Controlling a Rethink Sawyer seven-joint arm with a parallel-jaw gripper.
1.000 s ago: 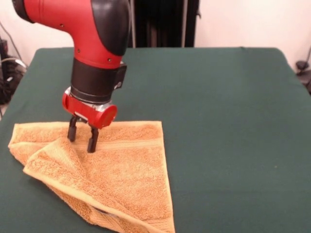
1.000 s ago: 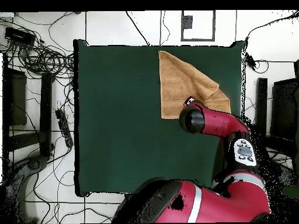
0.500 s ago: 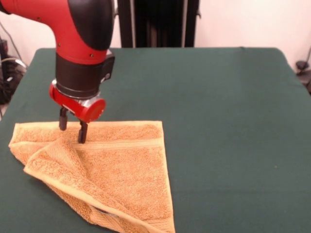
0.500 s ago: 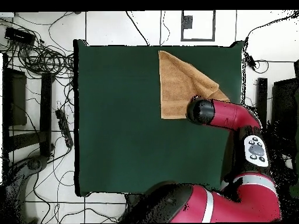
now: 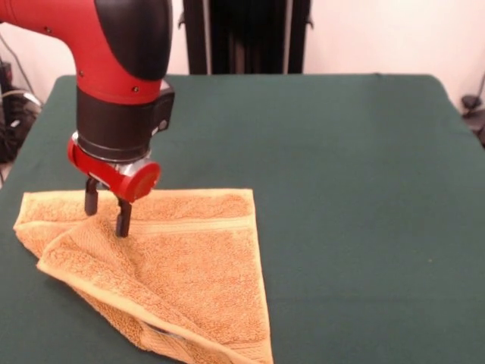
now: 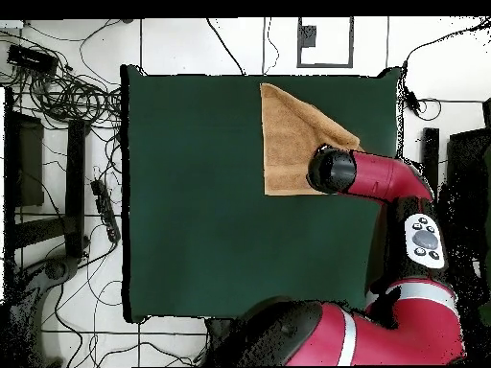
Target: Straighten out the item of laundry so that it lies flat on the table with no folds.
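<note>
The orange-tan towel (image 5: 182, 265) lies at the table's near left in the front view, folded diagonally so its left part doubles over into a triangle. In the overhead view the towel (image 6: 292, 134) sits at the top right of the green table (image 6: 192, 192). My gripper (image 5: 106, 212) is open, its two black fingers pointing down just over the folded corner near the towel's far left edge. The arm's head hides the gripper in the overhead view.
The dark green table (image 5: 356, 189) stretches wide to the right of the towel. Cables and stands (image 6: 67, 96) lie on the floor past the table's left edge in the overhead view. A dark stand (image 5: 242, 34) rises behind the table.
My gripper has moved left along the towel's far edge, toward the folded corner, and risen slightly higher. The towel has not moved.
</note>
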